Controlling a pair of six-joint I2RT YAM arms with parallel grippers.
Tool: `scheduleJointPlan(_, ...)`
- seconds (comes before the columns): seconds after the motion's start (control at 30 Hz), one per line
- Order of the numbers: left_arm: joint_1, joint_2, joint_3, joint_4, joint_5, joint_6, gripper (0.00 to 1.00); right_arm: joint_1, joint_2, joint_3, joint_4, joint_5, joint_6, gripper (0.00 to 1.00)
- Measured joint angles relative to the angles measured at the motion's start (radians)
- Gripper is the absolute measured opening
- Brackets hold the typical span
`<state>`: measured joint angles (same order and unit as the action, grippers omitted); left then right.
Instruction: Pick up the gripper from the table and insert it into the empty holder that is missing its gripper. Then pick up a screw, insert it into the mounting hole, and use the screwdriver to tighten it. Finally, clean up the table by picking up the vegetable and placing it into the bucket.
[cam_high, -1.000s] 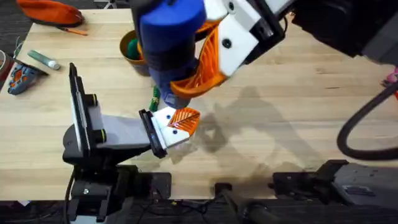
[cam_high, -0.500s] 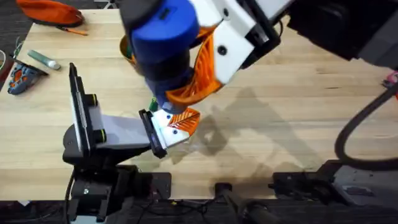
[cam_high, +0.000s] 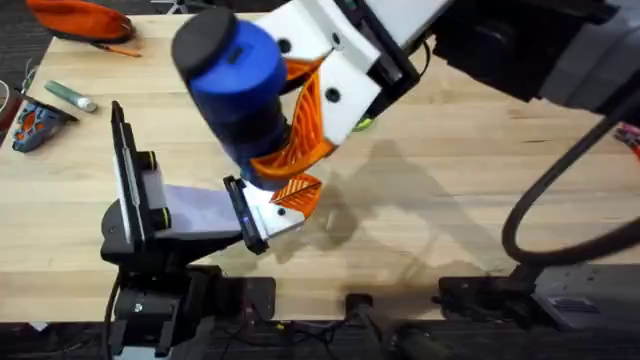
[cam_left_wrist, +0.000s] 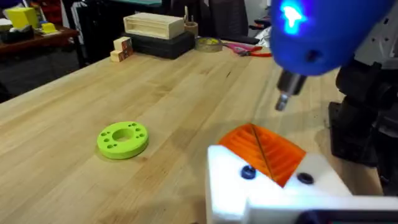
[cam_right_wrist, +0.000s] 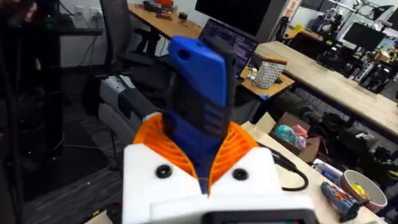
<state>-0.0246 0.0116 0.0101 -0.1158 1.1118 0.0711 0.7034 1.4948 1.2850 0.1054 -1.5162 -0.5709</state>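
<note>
Two arms work over the wooden counter (cam_high: 480, 190). At the left, the left claw (cam_high: 285, 203) lies low near the counter's front edge; whether its white mounts with the orange ribbed pad stand apart or together, I cannot tell. Just above it, the right claw (cam_high: 300, 125) clamps the blue screwdriver (cam_high: 235, 85) between its orange pads, the metal tip (cam_left_wrist: 283, 99) hanging just over the left claw's orange pad (cam_left_wrist: 264, 149). A lime-green disc (cam_left_wrist: 122, 139) rests farther out on the counter.

1. No words, labels, brand names or numbers can be read anywhere — not on the table, the arms or the tools.
2. The laptop screen (cam_right_wrist: 229, 38) in the room behind shows lines of text — too small to read.
</note>
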Motion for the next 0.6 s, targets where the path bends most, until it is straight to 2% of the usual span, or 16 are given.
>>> scheduleJointPlan(0.6, 0.000, 0.000, 0.000, 0.000, 0.000, 0.000, 0.015, 0.010, 0.065, 0.000, 0.021, 0.000, -0.003, 0.008)
